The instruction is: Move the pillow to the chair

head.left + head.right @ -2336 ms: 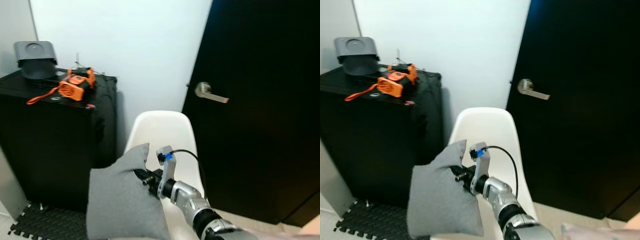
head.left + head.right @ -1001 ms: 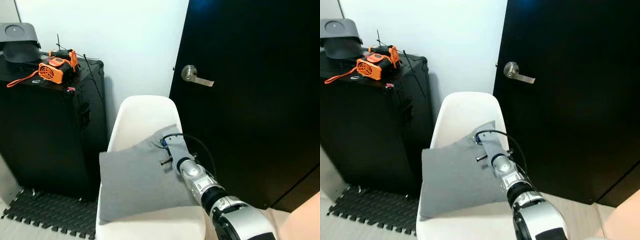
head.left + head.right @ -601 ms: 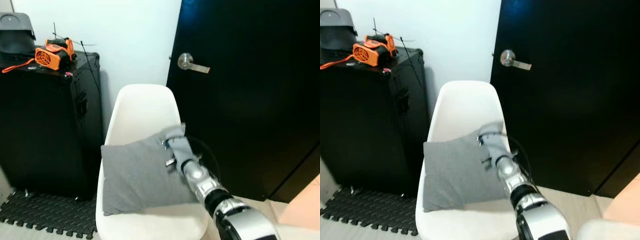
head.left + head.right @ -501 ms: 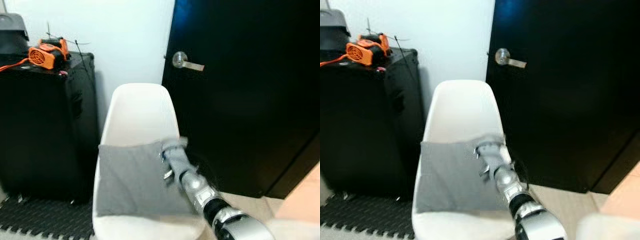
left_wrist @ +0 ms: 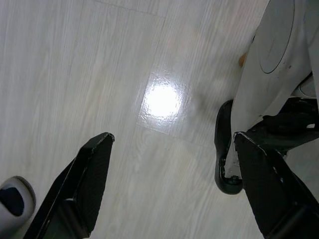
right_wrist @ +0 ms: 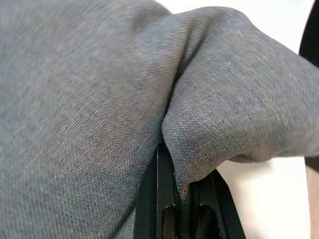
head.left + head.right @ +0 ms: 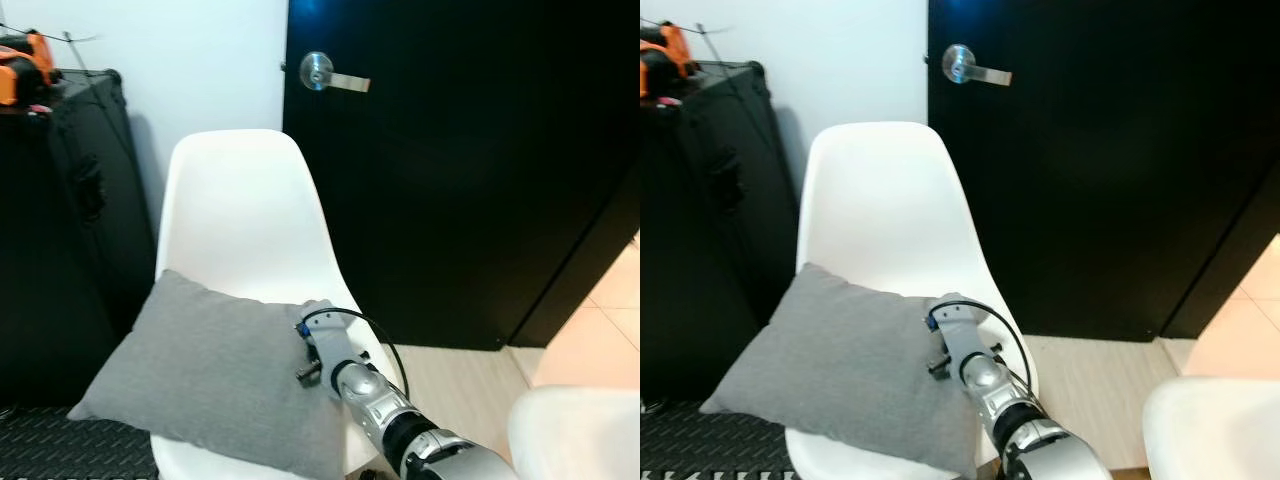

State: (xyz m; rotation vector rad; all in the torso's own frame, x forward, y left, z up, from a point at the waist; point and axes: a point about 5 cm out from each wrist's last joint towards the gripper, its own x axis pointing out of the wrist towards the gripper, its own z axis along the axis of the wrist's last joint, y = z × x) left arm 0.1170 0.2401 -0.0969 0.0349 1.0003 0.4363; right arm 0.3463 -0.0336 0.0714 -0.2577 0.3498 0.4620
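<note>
Pillow [image 7: 215, 375] lower, in right claw [image 7: 312, 345]

A black door [image 7: 450, 170] with a silver lever handle [image 7: 330, 75] stood right of a tall black case [image 7: 60, 230], which carried an orange device [image 7: 18, 75]; pale wood floor [image 5: 99, 74] lay below.

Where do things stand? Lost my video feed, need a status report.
Right gripper shut on pillow corner. Pillow lying on white chair seat. Left gripper open, idle over floor. Nothing in the way.
</note>
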